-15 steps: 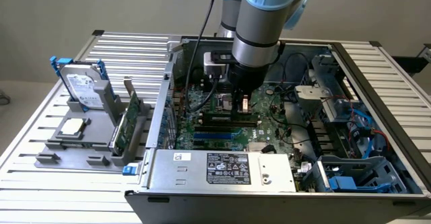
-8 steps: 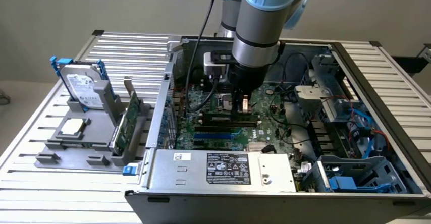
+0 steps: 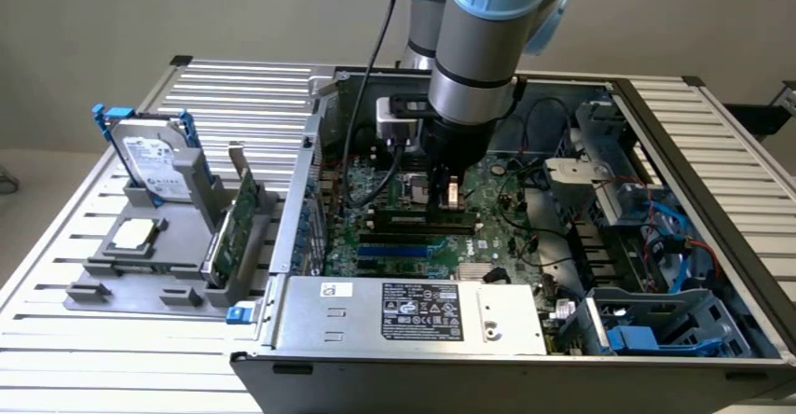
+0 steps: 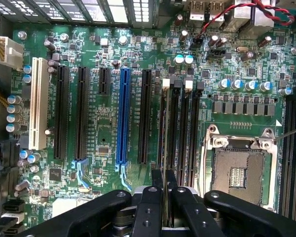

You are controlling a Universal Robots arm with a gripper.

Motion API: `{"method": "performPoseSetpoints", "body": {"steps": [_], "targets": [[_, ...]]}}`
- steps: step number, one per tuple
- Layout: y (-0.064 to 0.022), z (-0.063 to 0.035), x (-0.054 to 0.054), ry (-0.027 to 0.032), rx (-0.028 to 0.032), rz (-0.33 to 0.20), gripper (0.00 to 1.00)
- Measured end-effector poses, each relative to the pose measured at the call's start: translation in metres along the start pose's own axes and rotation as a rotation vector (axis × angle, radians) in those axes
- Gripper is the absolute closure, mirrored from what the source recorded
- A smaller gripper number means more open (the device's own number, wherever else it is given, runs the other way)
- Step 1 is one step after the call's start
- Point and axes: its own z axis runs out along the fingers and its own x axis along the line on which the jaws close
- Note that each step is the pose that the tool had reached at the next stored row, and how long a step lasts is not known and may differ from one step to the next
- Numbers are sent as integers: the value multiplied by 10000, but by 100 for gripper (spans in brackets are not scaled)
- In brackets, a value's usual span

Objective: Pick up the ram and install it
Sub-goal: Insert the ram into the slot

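The ram [image 3: 404, 215] stands on its long edge, low over the motherboard [image 3: 510, 241] inside the open computer case [image 3: 373, 335]. In my wrist view the ram [image 4: 164, 153] is a thin line seen edge-on. It runs along the outermost of the 4 black memory slots [image 4: 183, 128], on the side away from the CPU socket [image 4: 239, 173]. I cannot tell whether its lower edge is seated in that slot or just above it.

The end effector [image 3: 450, 204] is clamped on the ram's upper edge. In the wrist view the end effector [image 4: 164, 173] has its 2 fingers [image 4: 155, 190] nearly together, with only the board's thickness between them. I judge this grip leaves the contact edge free to enter the slot. It also keeps the board parallel to the slot, so any push goes straight down. The arm comes in from above, upright, which I take as the way to stay clear of the case walls.

Outside the case, at the exterior view's left, a grey holder [image 3: 137, 279] sits on the slatted desk [image 3: 249, 83]. It holds a hard drive [image 3: 156, 162] and an expansion card [image 3: 242, 223] upright, well apart from the end effector. They probably stand that way so they can be gripped from above.
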Motion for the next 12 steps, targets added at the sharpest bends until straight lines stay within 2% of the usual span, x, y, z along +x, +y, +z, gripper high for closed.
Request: {"method": "performPoseSetpoints", "body": {"steps": [12], "targets": [[-2, 30, -1, 3, 0, -9, 86]]}}
